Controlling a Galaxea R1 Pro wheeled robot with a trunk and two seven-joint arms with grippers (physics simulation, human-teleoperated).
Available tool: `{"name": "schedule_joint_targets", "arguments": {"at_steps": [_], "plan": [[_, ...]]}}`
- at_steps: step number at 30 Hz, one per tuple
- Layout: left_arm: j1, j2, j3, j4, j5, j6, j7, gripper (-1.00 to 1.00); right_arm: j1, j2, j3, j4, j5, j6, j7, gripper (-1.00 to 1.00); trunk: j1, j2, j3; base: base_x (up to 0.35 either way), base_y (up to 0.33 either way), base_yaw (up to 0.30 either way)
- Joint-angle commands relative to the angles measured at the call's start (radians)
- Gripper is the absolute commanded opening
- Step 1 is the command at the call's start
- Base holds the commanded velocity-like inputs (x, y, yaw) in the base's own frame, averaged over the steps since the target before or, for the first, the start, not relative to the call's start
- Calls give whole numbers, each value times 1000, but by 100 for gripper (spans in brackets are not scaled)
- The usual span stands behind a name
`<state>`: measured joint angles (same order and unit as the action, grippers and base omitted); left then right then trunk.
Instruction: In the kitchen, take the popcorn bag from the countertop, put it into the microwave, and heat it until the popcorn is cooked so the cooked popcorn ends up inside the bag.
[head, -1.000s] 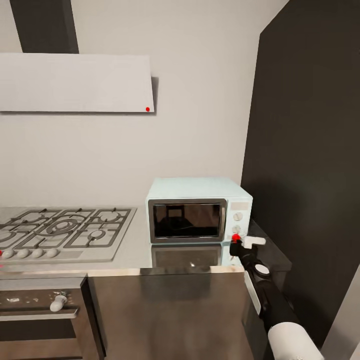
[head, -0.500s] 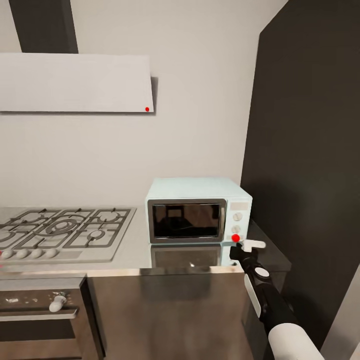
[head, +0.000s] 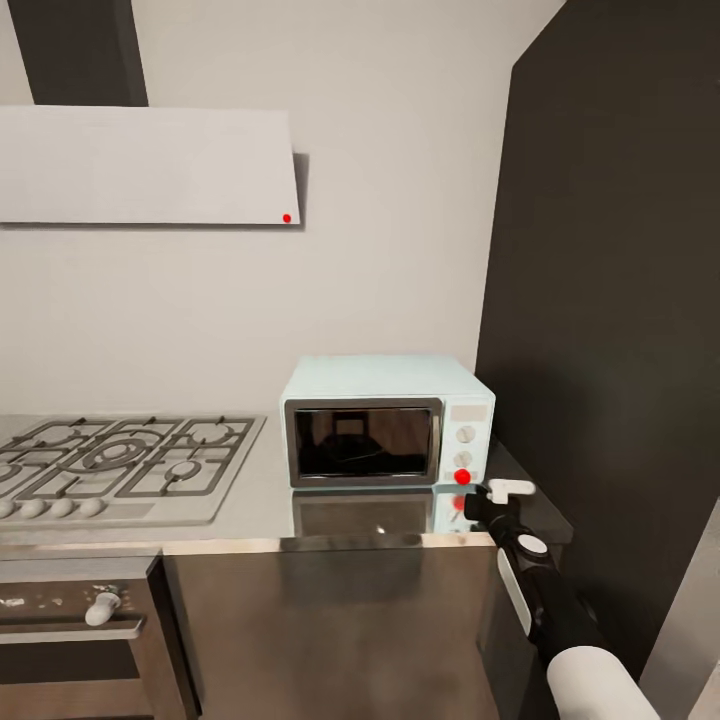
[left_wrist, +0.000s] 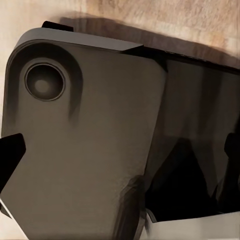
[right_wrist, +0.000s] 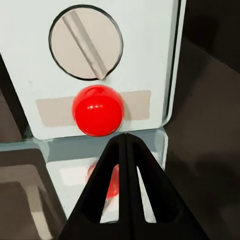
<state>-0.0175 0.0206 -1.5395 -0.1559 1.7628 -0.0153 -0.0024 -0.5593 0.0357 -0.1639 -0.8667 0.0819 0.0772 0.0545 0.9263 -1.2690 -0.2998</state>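
The microwave (head: 385, 421) serves as the landmark. It stands on the countertop (head: 250, 495) against the pale wall, its dark glass door shut. The gas hob (head: 120, 468) lies beside it on the side away from the dark cabinet (head: 610, 300), and the white hood (head: 145, 165) hangs above the hob.

On the microwave's pale blue panel sit 2 knobs (head: 464, 434), one above the other, with a round light (head: 461, 477) below them glowing red. In the right wrist view the lower knob (right_wrist: 86, 42) sits directly above the red light (right_wrist: 97, 110), whose reflection lies on the steel underneath.

The right claw (head: 480, 503) hangs just in front of the microwave's lower front corner, at the panel. Its fingers (right_wrist: 125, 190) are pressed together to a single point with no gap, holding nothing, and aimed just below the red light. The left claw's state cannot be told. The popcorn bag cannot be made out through the dark door glass.

Risks, as judgement:
1. The tip sits near the microwave, so any stray forward nudge could press the light a 2nd time and stop the heating.
2. A firmer shove could slide the small oven on the glossy steel.
3. A sideways swing could catch the lower knob.
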Motion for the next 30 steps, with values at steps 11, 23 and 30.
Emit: {"name": "schedule_joint_targets", "arguments": {"at_steps": [11,23,30], "plan": [[-1,1,-8,-2,10,-2,-7,100,-1,-13,-6,-2,2,6,100,-100,0,-1,-1,0,-1,0],[-1,1,-10,-2,10,-2,-7,100,-1,-14,-6,-2,-5,6,101,-100,0,-1,-1,85,-17,0],[-1,1,-10,-2,10,-2,-7,100,-1,-14,-6,-2,-11,7,106,-100,0,-1,-1,0,0,0]]}}
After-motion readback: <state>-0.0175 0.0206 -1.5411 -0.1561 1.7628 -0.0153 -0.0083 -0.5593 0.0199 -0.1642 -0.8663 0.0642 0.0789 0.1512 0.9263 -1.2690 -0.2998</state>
